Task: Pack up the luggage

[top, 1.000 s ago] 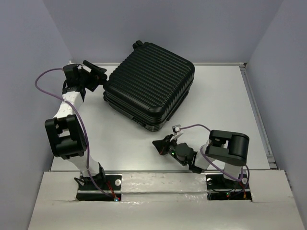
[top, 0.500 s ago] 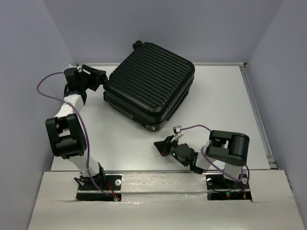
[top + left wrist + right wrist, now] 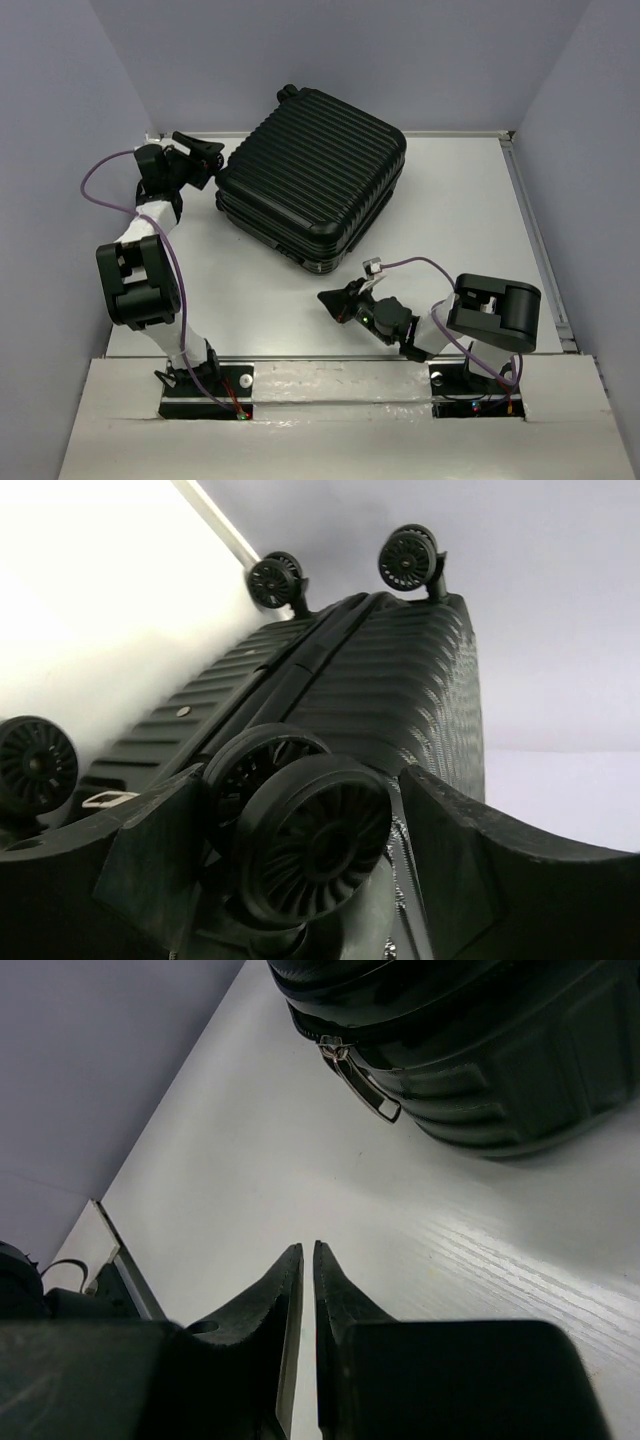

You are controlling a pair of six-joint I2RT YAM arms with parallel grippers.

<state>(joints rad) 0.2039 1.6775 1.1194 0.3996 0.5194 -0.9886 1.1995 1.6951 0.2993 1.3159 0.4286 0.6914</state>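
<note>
Right wrist alone resolves luggage zipper pull, seemingly metal.

A white bench, faintly grained, sits in a plain booth — pale lilac-grey walls stand at the back, left and right. A thin metal rail runs along the bench's right edge. The light is soft and even.
</note>
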